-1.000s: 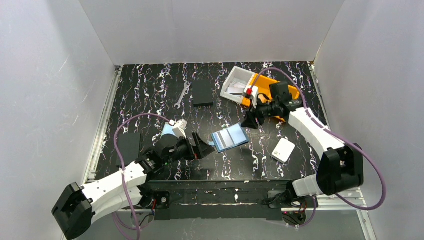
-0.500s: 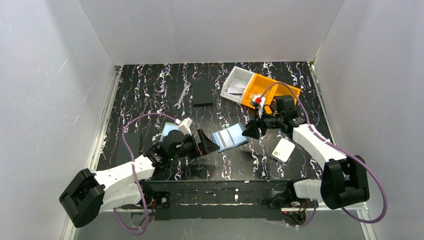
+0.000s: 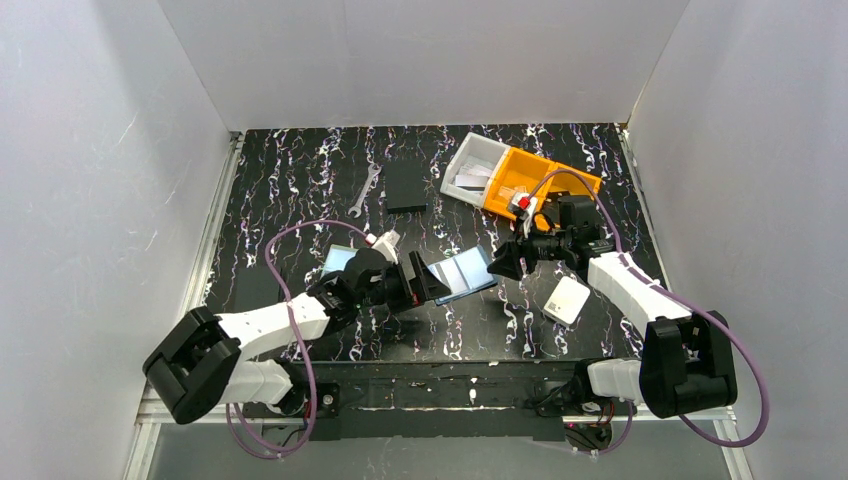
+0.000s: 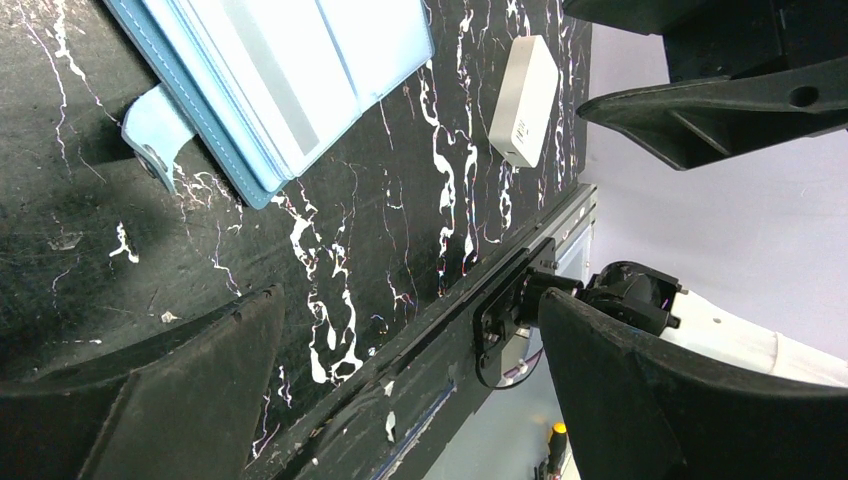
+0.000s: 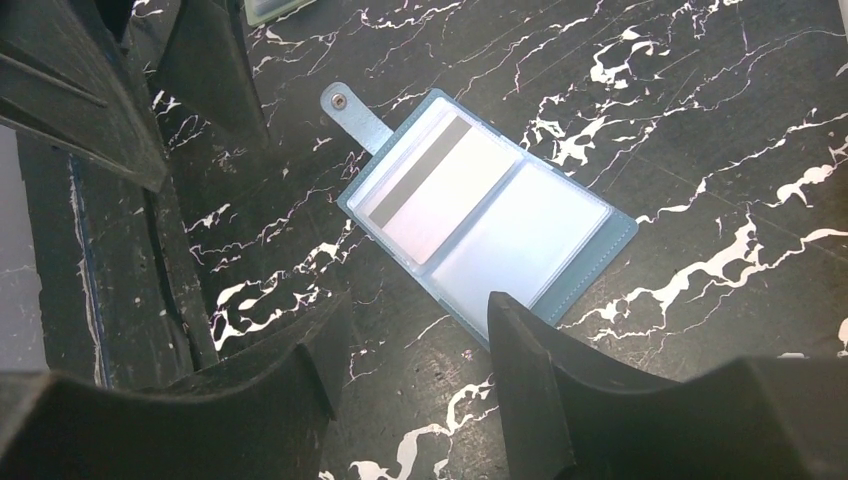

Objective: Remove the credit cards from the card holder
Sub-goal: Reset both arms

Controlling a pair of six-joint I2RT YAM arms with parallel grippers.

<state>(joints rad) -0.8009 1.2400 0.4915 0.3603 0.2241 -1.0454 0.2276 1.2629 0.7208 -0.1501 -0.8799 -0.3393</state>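
Note:
The blue card holder (image 3: 460,276) lies open and flat on the table, snap tab to its left. In the right wrist view one of the credit cards (image 5: 420,190), dark stripe up, sits in the left pocket of the card holder (image 5: 560,270). A light blue object lies on the table behind my left arm. My left gripper (image 3: 424,281) hovers wide open at the holder's left edge, with the card holder (image 4: 290,70) just ahead of the left gripper (image 4: 410,300). My right gripper (image 3: 500,262) is open at the holder's right edge. The right gripper (image 5: 418,310) holds nothing.
A white rounded box (image 3: 567,298) lies right of the holder. White bin (image 3: 470,166) and yellow bin (image 3: 540,175) stand at the back right. A wrench (image 3: 366,190) and a flat black rectangle (image 3: 406,185) lie at the back, another black rectangle (image 3: 258,290) at the left.
My left arm has swung right, bringing its open gripper up to the holder's left edge. My right gripper came down slightly at the holder's right edge and opened a little.

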